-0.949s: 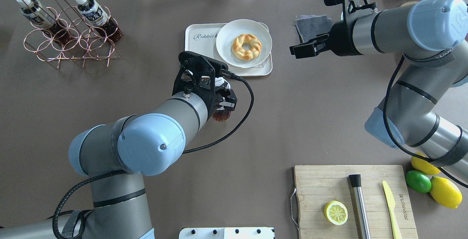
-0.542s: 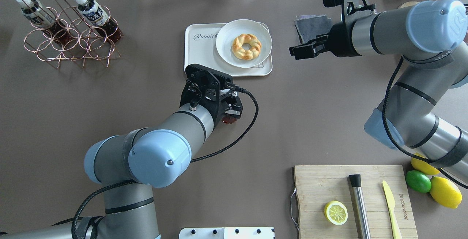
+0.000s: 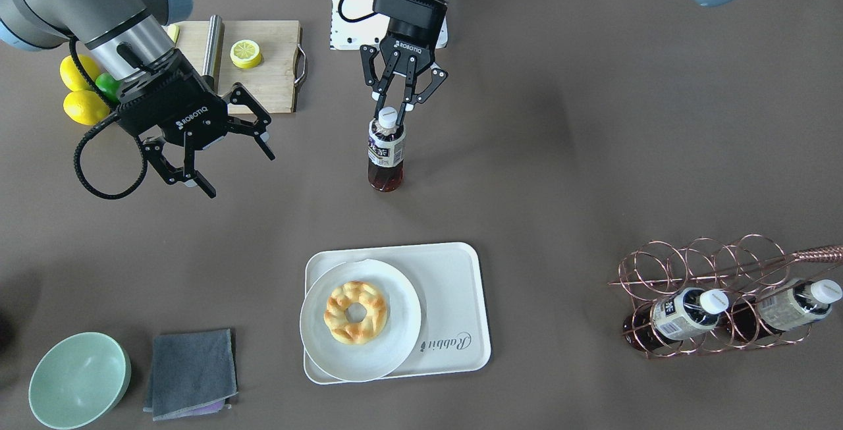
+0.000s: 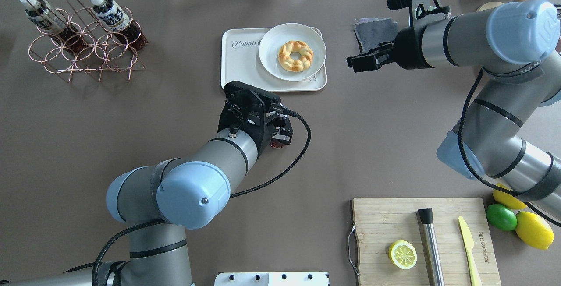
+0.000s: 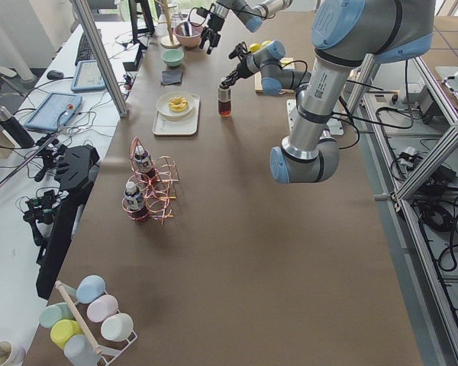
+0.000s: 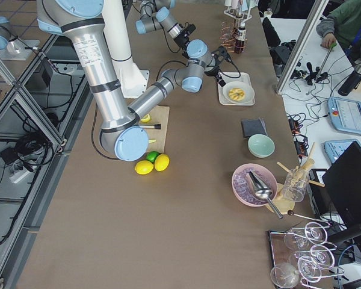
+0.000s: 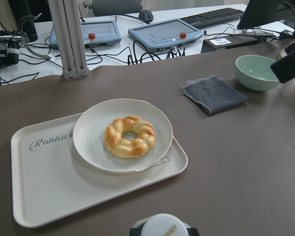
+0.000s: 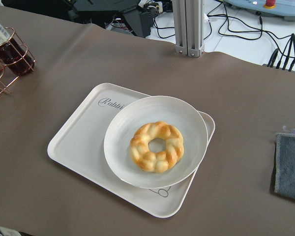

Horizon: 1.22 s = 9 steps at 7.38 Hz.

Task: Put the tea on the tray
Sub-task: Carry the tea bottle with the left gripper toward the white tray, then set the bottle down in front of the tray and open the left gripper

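The tea (image 3: 385, 153), a small bottle of reddish-brown liquid with a white cap and a white label, stands upright in the middle of the table, on the robot's side of the tray. My left gripper (image 3: 393, 106) comes down from above and is shut on its cap. In the overhead view the gripper (image 4: 278, 135) hides all but the tea's reddish base (image 4: 276, 144). The cap (image 7: 162, 227) shows at the bottom of the left wrist view. The off-white tray (image 3: 454, 285) (image 4: 239, 62) (image 7: 49, 182) (image 8: 83, 142) has bare room beside the "Rabbit" lettering. My right gripper (image 3: 240, 174) (image 4: 353, 62) hovers open and empty to the tray's right.
A white plate (image 4: 269, 40) with a twisted pastry (image 4: 296, 55) fills the tray's right part. A copper rack (image 4: 83, 49) at the far left holds two bottles. A grey cloth (image 4: 372, 30) and a green bowl (image 3: 79, 380) lie beyond the right gripper. A cutting board (image 4: 385, 216) and citrus fruits (image 4: 532, 229) are at the near right.
My left arm has carried the tea toward the robot and slightly right, away from the tray's near edge, slowing to almost still. The right arm has barely moved.
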Motion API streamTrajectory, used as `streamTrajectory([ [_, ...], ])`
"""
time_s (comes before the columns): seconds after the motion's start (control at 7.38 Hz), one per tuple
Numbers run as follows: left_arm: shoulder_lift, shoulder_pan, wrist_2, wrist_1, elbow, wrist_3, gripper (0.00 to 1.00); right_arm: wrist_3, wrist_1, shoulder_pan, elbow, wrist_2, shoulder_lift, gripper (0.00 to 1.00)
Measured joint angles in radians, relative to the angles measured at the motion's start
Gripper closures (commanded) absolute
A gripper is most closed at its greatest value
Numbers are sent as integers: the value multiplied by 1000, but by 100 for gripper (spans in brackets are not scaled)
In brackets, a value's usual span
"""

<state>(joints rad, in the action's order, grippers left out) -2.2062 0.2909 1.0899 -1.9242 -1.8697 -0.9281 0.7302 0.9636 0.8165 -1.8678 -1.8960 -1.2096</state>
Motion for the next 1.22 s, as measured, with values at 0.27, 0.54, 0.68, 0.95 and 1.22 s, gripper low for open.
streamTrajectory([
  [0.27,5,0,-2,1,3,3,10,0,0,0,0,0,-1,1],
  [0.54,12,0,-6,1,-5,4,3,0,0,-2,1,0,1,1],
  [0.68,15,5,-2,1,-31,7,3,0,0,-4,2,0,4,1],
  [0.95,65,48,80,1,-126,19,3,3,8,-18,5,10,27,1],
  [1.22,166,175,296,-1,-210,-20,2,74,75,-66,3,63,108,1],
])
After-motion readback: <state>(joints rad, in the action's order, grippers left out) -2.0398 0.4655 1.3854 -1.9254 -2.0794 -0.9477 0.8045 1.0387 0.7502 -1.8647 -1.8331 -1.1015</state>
